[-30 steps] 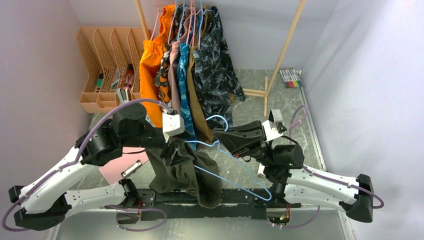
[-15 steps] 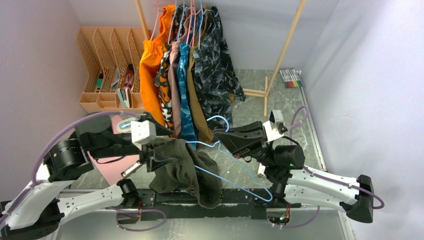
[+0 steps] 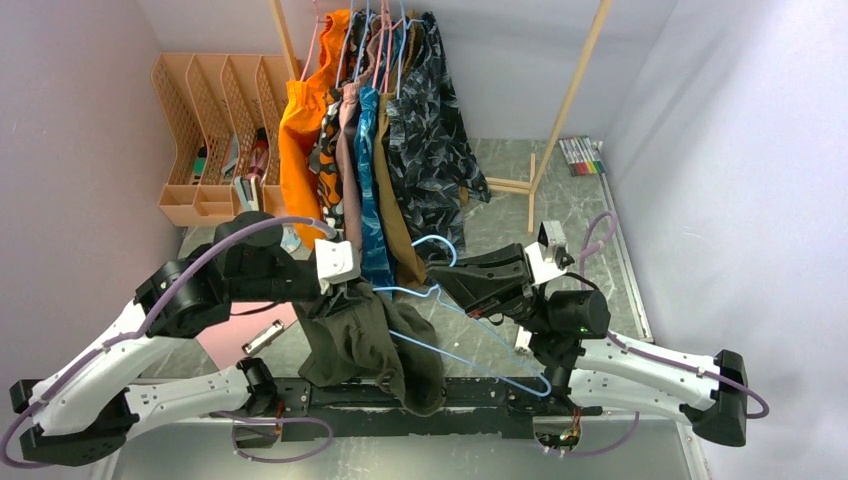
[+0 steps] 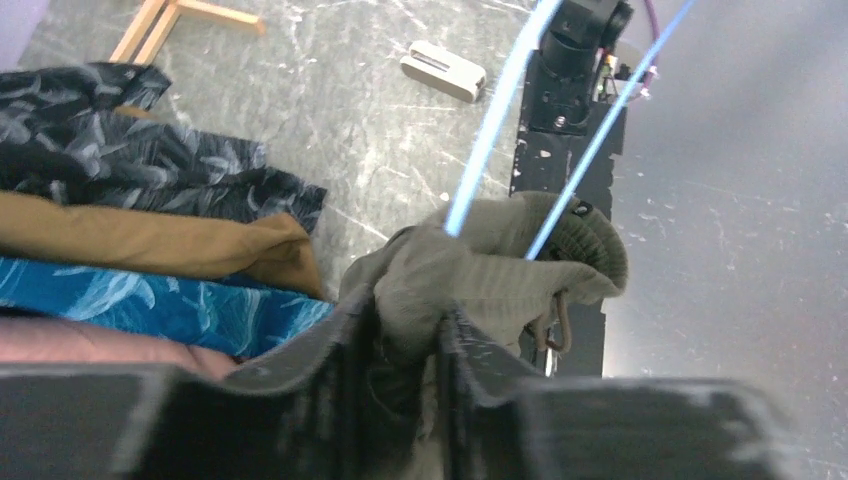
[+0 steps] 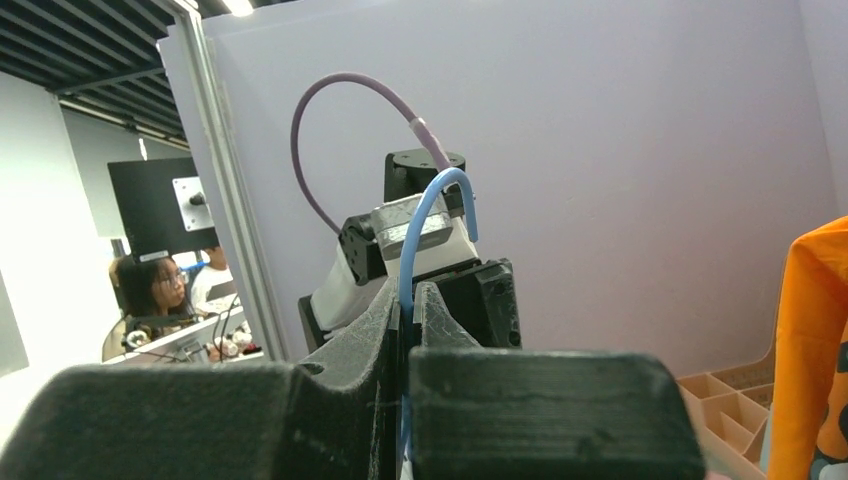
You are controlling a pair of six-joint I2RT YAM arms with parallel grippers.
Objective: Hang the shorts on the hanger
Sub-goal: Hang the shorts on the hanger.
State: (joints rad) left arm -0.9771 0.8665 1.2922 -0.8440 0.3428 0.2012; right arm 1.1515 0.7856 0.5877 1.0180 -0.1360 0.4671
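The dark olive shorts [image 3: 365,345] hang bunched over the left end of the light-blue hanger [image 3: 432,238], above the arm bases. My left gripper [image 3: 345,292] is closing on their top left edge. In the left wrist view the ribbed waistband [image 4: 500,275] is between the fingers of the gripper [image 4: 410,330], and two hanger wires [image 4: 496,120] run into the fabric. My right gripper [image 3: 447,275] holds the hanger just below its hook. In the right wrist view that gripper [image 5: 408,295] is shut on the blue wire, with the hook [image 5: 412,235] curving above it.
A wooden rack [image 3: 570,100] at the back holds several hung garments, among them an orange one [image 3: 305,120] and a dark camouflage one [image 3: 430,130]. A tan file organizer [image 3: 210,120] stands at back left. Markers [image 3: 582,155] lie at back right, a pink sheet [image 3: 235,335] under the left arm.
The left gripper, open and drawn off to the left half a second ago, has swung back right and is closing on the shorts' waistband. The right arm and hanger have not moved.
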